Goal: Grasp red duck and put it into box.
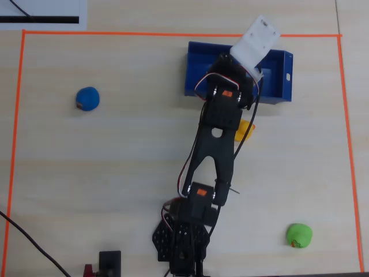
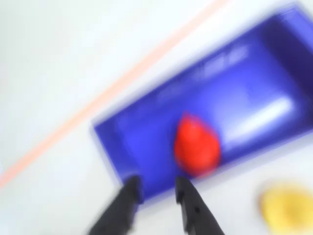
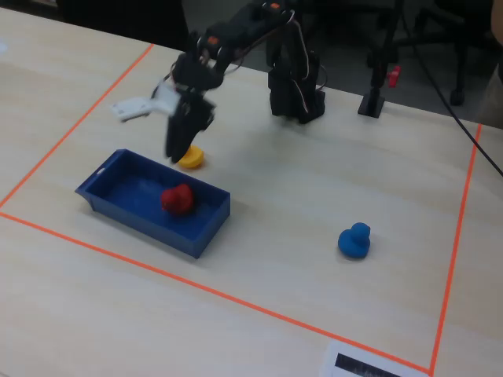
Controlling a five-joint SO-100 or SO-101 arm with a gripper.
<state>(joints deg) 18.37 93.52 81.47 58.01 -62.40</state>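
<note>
While the tool [image 2: 155,188] hangs empty, jaws slightly apart, the red duck [image 3: 178,199] lies just below it inside the box [image 3: 118,206]; its heading is unclear. Only the wrist view shows the jaw gap.

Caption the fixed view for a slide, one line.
Red duck lies inside the blue box; the gripper hangs empty above it, with yellow duck and blue duck on the table.

Motion blur smears the whole wrist view: the red duck [image 2: 196,145] is a shapeless blob, the yellow toy [image 2: 288,208] is cut by the frame edge. Overhead, the arm [image 1: 216,144] hides the duck and part of the box [image 1: 196,81].
</note>
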